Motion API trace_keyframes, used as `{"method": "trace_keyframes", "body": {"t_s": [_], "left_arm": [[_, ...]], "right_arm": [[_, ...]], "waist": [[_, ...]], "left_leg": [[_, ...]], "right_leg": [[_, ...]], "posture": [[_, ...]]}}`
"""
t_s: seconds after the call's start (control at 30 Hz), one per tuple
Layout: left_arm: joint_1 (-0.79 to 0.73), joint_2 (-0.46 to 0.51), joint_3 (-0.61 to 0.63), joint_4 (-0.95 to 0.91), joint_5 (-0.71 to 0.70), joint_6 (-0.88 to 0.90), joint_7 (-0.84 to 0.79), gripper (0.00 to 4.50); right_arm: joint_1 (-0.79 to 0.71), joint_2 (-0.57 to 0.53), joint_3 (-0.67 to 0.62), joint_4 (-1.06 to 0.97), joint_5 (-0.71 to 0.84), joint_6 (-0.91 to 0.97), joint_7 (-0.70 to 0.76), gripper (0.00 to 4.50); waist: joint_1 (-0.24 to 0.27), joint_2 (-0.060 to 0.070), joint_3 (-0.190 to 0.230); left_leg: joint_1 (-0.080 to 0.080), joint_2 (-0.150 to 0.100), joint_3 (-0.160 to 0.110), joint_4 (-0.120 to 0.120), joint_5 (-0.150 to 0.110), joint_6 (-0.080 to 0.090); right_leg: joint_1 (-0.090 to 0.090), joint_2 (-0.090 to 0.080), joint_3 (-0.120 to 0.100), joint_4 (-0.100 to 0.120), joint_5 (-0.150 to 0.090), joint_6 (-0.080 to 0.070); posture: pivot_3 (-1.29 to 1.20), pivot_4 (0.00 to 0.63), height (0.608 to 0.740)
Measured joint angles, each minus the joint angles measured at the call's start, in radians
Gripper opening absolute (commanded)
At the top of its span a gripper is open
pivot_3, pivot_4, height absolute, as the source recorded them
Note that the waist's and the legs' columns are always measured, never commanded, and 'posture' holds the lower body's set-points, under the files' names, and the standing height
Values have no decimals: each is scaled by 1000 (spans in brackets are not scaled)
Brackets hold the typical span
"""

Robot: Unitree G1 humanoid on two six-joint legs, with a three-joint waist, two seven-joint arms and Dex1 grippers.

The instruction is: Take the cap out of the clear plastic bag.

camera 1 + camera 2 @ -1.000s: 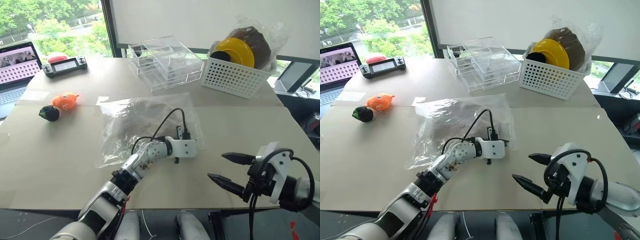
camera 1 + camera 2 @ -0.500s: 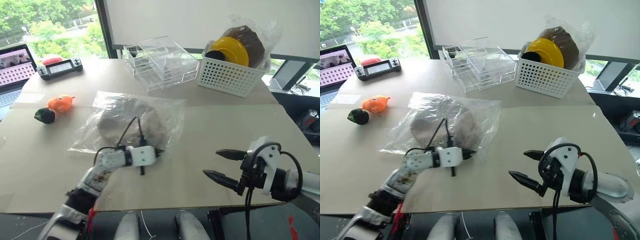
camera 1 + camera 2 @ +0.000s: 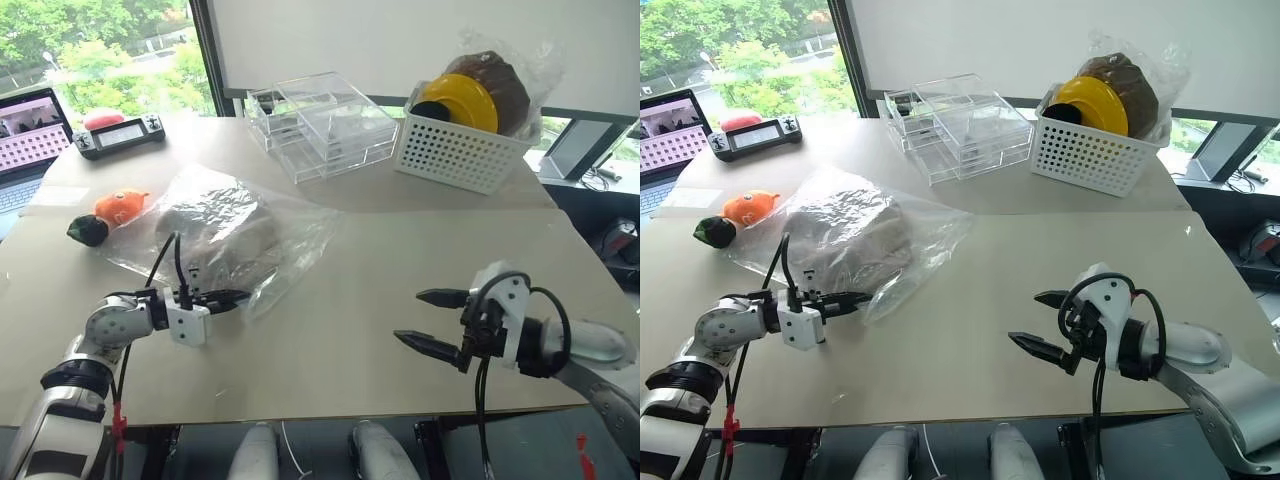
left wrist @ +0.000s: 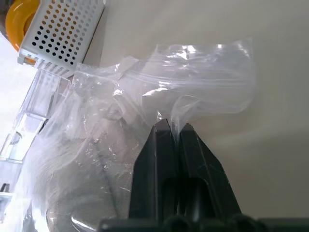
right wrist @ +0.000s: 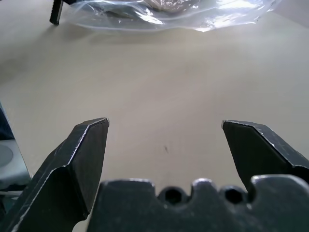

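The clear plastic bag [image 3: 275, 235] lies crumpled on the left half of the table, with the beige cap [image 3: 215, 232] bunched inside it. My left gripper [image 3: 238, 297] is at the bag's near edge and is shut on a fold of the plastic. In the left wrist view its fingertips [image 4: 164, 128] pinch the film, and the cap [image 4: 91, 159] shows through the bag [image 4: 203, 82] beyond. My right gripper [image 3: 408, 317] hovers open over the bare table at the front right, well apart from the bag [image 5: 169, 12].
A white perforated basket [image 3: 455, 155] at the back right holds a yellow hat [image 3: 470, 100] and a plastic-wrapped dark brown hat [image 3: 508, 78]. Clear plastic boxes [image 3: 320, 125] stand at the back centre. An orange plush toy [image 3: 122, 205], a controller [image 3: 120, 133] and a laptop [image 3: 30, 125] sit at the left.
My left gripper has swung far to the left, dragging the bag and cap with it; the bag has bunched up. The right gripper has crept slightly forward, still open.
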Motion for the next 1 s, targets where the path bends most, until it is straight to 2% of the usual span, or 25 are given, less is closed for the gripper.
{"method": "trace_keyframes", "body": {"t_s": [0.1,0.2,0.27,0.3,0.4,0.53,0.6,0.73,0.77,0.87,1.0], "left_arm": [[-1,-1,-2,32,0,-13,3,1107],[11,-5,-10,40,1,-13,3,2319],[15,-6,-12,41,-1,-14,8,2762],[14,-6,-11,40,-1,-15,15,3308],[21,-2,-1,40,-11,-16,30,4237],[77,4,18,4,-108,74,4,4237],[112,-1,35,-51,-188,211,-42,4237],[215,0,88,-255,-402,692,-142,4237],[255,20,100,-350,-473,866,-165,4237],[331,74,124,-528,-577,1183,-214,4237],[432,139,143,-733,-673,1426,-292,4237]], "right_arm": [[-9,11,16,10,-14,-6,7,4500],[-17,16,27,20,-33,-14,12,4500],[-18,20,32,20,-36,-15,15,4500],[-18,21,33,21,-38,-15,16,4500],[-18,21,33,23,-45,-16,21,4500],[-16,22,36,38,-59,-17,23,4500],[-16,23,38,39,-64,-18,23,4500],[-14,33,44,45,-66,-23,30,4500],[-14,34,47,55,-68,-24,36,4500],[-22,38,55,70,-78,-26,44,4500],[-48,40,67,92,-86,-33,57,4500]], "waist": [[0,0,0],[0,0,0],[0,0,0],[1,0,0],[1,0,0],[-8,1,-1],[-8,1,-1],[-15,3,-2],[-19,3,-2],[-20,4,-2],[-20,3,-2]], "left_leg": [[0,0,0,0,0,0],[0,0,0,0,0,0],[-1,0,0,0,0,0],[-1,0,0,0,0,0],[0,0,0,0,0,0],[1,0,1,0,0,0],[3,1,1,0,0,0],[6,2,2,0,0,0],[6,2,1,0,0,0],[6,1,2,0,0,0],[3,2,1,-1,0,0]], "right_leg": [[0,0,0,1,0,0],[0,0,0,1,0,0],[-1,0,0,1,0,0],[-1,0,0,1,0,0],[0,0,0,1,0,0],[0,0,1,3,0,0],[0,0,0,5,-1,-1],[1,1,1,7,-2,-2],[2,1,1,7,-2,-3],[1,1,1,6,-2,-3],[-1,1,0,5,-3,-4]], "posture": [[0,150,735],[0,150,735],[0,150,735],[0,150,735],[0,150,735],[0,150,735],[0,150,735],[0,150,735],[0,150,735],[0,150,735],[0,150,735]]}}
